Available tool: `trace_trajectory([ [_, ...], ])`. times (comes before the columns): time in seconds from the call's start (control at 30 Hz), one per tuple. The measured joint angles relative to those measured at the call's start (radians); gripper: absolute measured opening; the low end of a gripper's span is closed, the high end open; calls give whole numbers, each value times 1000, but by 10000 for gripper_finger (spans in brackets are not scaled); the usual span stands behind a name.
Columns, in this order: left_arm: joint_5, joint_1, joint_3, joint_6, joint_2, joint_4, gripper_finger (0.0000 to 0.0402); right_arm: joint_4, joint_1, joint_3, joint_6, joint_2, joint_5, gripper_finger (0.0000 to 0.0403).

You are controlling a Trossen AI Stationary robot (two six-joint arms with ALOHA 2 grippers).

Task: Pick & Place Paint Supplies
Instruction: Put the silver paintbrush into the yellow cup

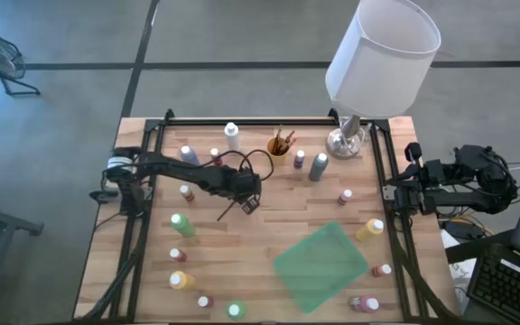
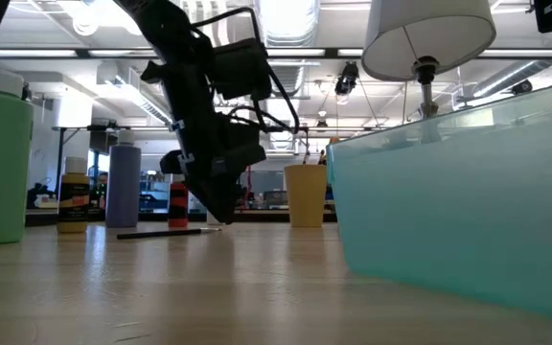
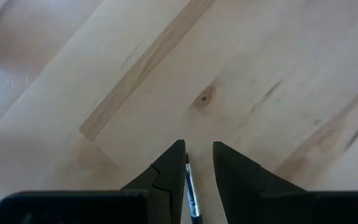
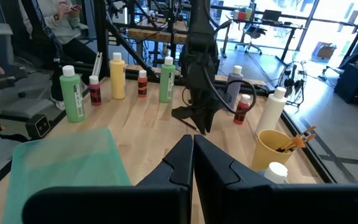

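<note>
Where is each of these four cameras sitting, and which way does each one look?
High view: above the table, looking straight down; both arms show, left claw over a brush.
Low view: at tabletop height, looking level across; the left arm comes down onto the brush.
Left wrist view: on the left arm, facing the wood; its claw straddles the brush.
Right wrist view: on the right arm, looking across the table; its shut claw shows.
Shared: yellow cup.

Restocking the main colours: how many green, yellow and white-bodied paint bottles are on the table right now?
Green bottles: 2
Yellow bottles: 2
White bottle: 1
Total: 5
</note>
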Motion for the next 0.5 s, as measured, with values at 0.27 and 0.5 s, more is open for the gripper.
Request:
trace_trajectory([
  [0.27, 0, 11, 0, -20, 19, -6, 87, 0, 0, 0, 0, 0, 0, 8],
  [0.5, 10, 22, -1, -27, 25, -24, 87, 0, 0, 0, 0, 0, 0, 8],
])
